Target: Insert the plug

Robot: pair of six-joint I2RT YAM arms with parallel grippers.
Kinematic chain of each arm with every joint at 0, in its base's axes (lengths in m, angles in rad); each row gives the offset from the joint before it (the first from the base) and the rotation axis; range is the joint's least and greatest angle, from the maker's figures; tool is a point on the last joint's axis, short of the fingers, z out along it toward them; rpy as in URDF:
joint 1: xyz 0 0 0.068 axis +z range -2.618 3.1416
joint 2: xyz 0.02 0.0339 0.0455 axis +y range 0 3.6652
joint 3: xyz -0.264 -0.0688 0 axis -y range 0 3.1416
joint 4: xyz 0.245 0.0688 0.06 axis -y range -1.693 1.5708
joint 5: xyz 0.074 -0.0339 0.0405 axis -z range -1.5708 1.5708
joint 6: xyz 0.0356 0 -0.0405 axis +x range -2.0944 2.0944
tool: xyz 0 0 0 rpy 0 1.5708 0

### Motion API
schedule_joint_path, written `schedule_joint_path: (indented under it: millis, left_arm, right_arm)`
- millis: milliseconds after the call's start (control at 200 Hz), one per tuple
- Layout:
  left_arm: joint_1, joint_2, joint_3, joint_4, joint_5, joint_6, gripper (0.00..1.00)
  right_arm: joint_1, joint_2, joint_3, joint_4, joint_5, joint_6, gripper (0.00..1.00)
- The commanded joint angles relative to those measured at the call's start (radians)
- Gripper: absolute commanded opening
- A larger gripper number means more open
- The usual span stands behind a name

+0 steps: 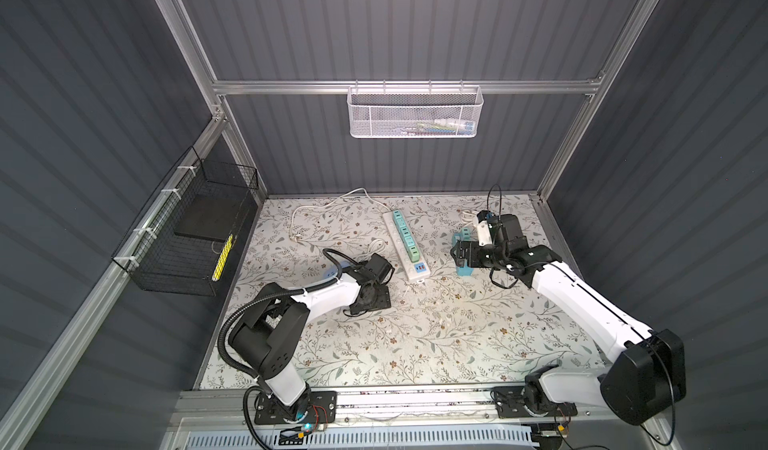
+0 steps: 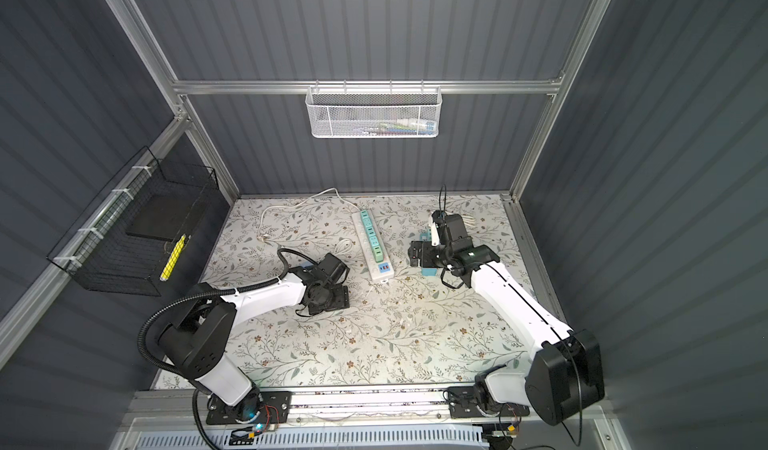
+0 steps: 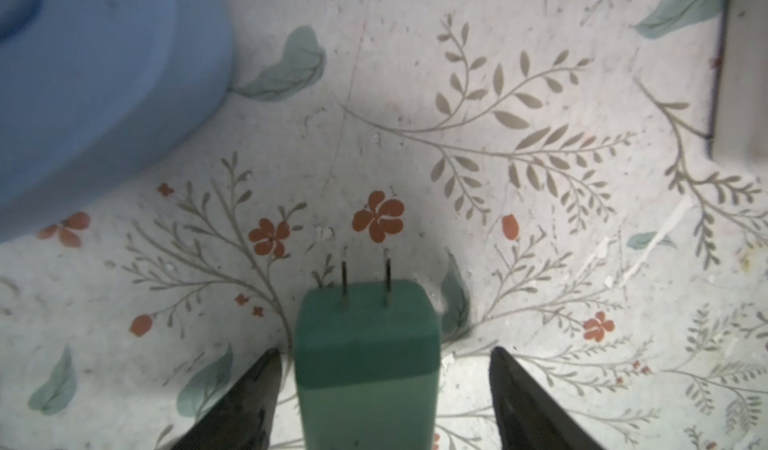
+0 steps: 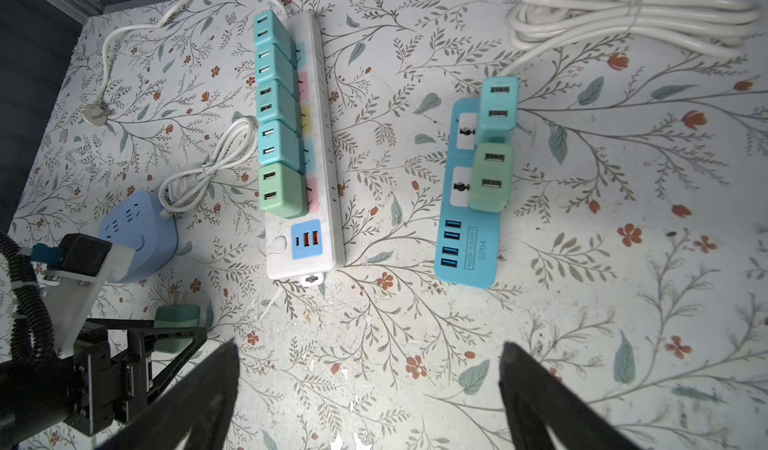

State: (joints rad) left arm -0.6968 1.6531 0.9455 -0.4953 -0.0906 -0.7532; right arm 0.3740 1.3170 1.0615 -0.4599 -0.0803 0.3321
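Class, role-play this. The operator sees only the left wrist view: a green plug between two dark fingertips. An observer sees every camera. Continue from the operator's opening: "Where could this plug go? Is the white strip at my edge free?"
Observer: Five adapters fill the white power strip's row in the right wrist view. I see no free outlet.
Operator: And the blue block beside me?
Observer: That blue cube socket, next to the green plug, shows open holes on top with nothing plugged in.
Operator: Any other option?
Observer: A blue strip, on the white strip's far side from you, has two sockets, both taken by two more adapters.
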Motion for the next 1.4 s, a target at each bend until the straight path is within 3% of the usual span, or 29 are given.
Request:
schedule_joint_path:
  millis: [0,250,440,620,750,806,956,1121,1246,1391]
  left_arm:
    - [-0.03,-0.045,0.013,-0.044,0.046,0.048,0.91]
    - [-0.102,-0.047,0.037,0.048,0.125,0.053,0.98]
    - [-0.105,0.06,0.127,0.179,0.197,0.055,0.97]
    - [-0.093,0.112,0.198,0.225,0.1,0.122,0.97]
    - [-0.076,0.055,0.236,0.175,0.028,0.188,0.97]
    - [-0.036,0.02,0.227,0.154,0.004,0.204,0.99]
    - [0.19,0.037,0.268,0.036,0.063,0.246,1.0]
    - [0.288,0.101,0.384,-0.083,-0.043,0.276,1.0]
    - [0.393,0.049,0.313,-0.08,-0.087,0.199,1.0]
    - [0.472,0.054,0.27,-0.089,-0.058,0.193,1.0]
  right_arm:
    - [0.004,0.004,0.006,-0.004,0.011,0.004,0.97]
    - [0.006,0.017,0.005,0.0,0.007,0.005,0.98]
    - [0.006,0.008,0.006,-0.012,0.025,-0.005,0.98]
    - [0.006,-0.03,0.005,-0.033,0.058,-0.016,0.99]
    - [0.006,-0.055,-0.003,-0.049,0.081,-0.027,0.99]
    - [0.006,-0.061,-0.01,-0.047,0.1,-0.025,0.99]
    - [0.006,-0.064,-0.012,-0.033,0.181,0.022,0.99]
    - [0.006,-0.031,0.031,-0.043,0.129,0.018,0.99]
    - [0.006,-0.01,0.047,-0.062,0.078,0.015,0.99]
    - [0.006,0.002,0.04,-0.057,0.059,0.0,0.99]
